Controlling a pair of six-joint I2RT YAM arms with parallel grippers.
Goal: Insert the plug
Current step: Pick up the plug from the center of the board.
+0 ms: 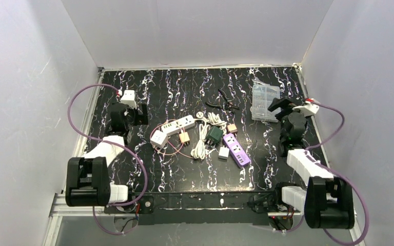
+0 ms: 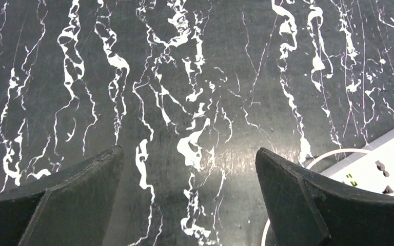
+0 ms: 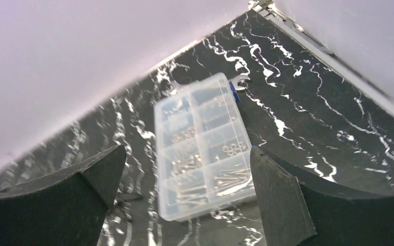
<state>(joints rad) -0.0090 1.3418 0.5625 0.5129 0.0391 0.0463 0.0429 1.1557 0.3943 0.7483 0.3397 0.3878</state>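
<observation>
Black, matte and wedge-shaped, the fingers point(image 2: 82, 189) of the left tool point(image 2: 187, 150) stand wide apart with only bare surface point(image 2: 195, 77) between them. That surface is dark stone-look sheet, slightly glossy, run through with ragged white veins. At the lower right of the left wrist view, just past the right finger, shows a corner of the white power strip point(image 2: 385, 166), smooth plastic with dark socket slots and a thin white lead curving along its edge.

The right tool point(image 3: 187, 150) is spread just as wide and grips nothing. Beyond its tips lies a clear plastic box point(image 3: 200, 128), rectangular with rounded corners, divided into compartments that hold small metal parts, too blurred to name.

From above, the left tool point(image 1: 133, 110) sits left of the clutter and the right tool point(image 1: 282, 105) just beside the box. At mid-surface the white strip lies slanted. A rounded white plug point(image 1: 200, 116) rests loose on the surface just off its right end, at the head of a coiled white cable point(image 1: 201, 139). A purple power strip point(image 1: 236, 149) lies to the right of the coil, and dark pliers point(image 1: 223, 105) lie farther back.
</observation>
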